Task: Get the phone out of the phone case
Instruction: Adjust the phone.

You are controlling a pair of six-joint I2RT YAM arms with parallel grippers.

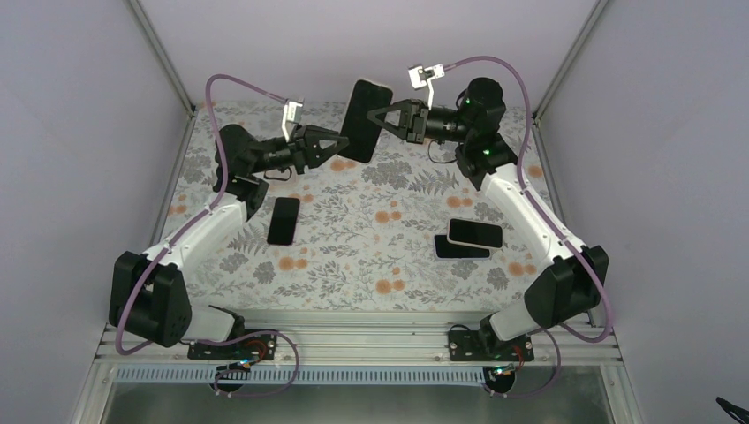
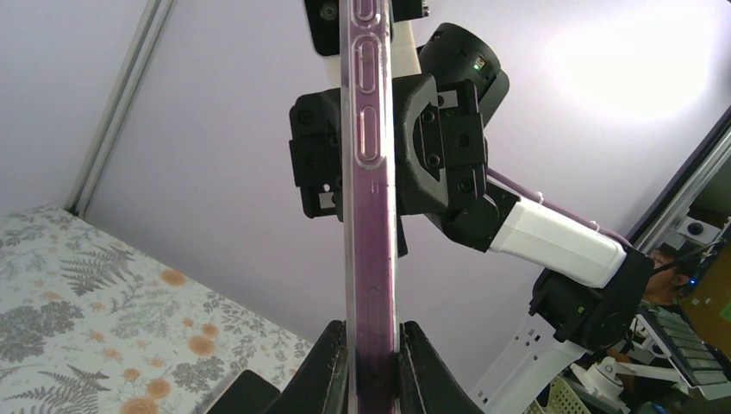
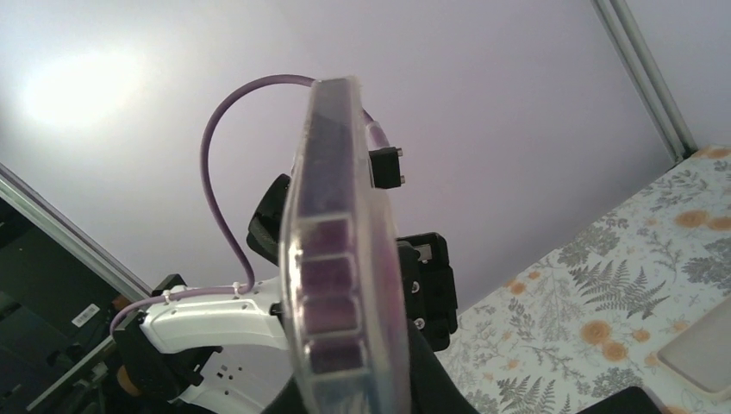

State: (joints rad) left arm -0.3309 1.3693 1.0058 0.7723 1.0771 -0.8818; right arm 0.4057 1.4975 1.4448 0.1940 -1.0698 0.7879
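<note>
A phone in a clear case [image 1: 364, 119] is held upright in the air over the far middle of the table. My left gripper [image 1: 343, 145] is shut on its lower left edge, and my right gripper [image 1: 371, 117] is shut on its right edge. In the left wrist view the purple phone edge in the clear case [image 2: 371, 216] runs up from between my fingers [image 2: 326, 379], with the right gripper behind it. In the right wrist view the cased phone [image 3: 345, 285] fills the centre, blurred and close. The phone sits inside the case.
A black phone [image 1: 284, 220] lies flat on the floral cloth at centre left. Two stacked phones [image 1: 470, 238], both black-faced, the upper one with a pale rim, lie at centre right. Metal frame posts stand at the far corners.
</note>
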